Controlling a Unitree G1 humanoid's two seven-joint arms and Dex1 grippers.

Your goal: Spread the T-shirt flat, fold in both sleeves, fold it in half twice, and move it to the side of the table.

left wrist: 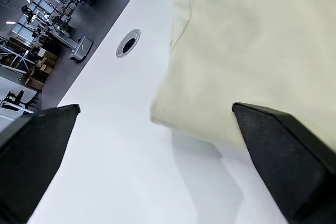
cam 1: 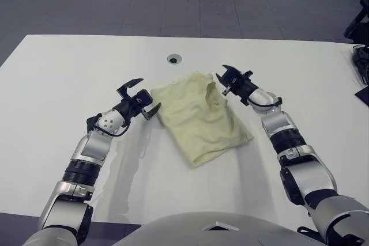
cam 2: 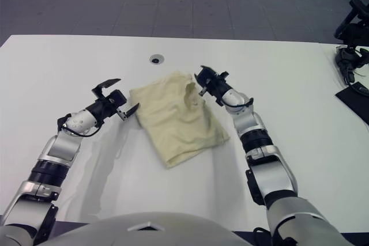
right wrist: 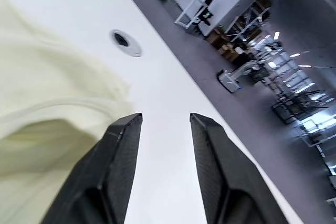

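the soft pale yellow t-shirt (cam 1: 199,116), folded to a lumpy rectangle, lies between the left fingers (cam 1: 132,84) and right fingers (cam 1: 226,73), both pairs spread apart. smooth white bench (cam 1: 69,73) all around.

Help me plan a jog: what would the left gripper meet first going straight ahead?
Most likely the T-shirt, whose edge lies just ahead of the open left gripper; the gripper's height above the table is unclear.
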